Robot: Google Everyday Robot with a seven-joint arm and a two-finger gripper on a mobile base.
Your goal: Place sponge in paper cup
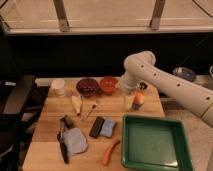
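The light-blue sponge [108, 128] lies flat near the middle of the wooden table [47, 110], right beside a black slab [96, 127]. At the back left corner stands the white paper cup [58, 87], upright. My white arm [150, 72] reaches in from the right and bends down at the back of the table. Its gripper [129, 102] hangs open high above the tabletop, next to a small orange-topped object [139, 99]. It is well behind and right of the sponge and far right of the cup, with nothing in it.
A dark purple bowl [87, 87] and an orange bowl [108, 84] stand at the back. A green tray [152, 145] fills the front right. A grey-blue cloth [75, 141], black knife [63, 147], orange stick [110, 152] and yellow piece [76, 104] lie around.
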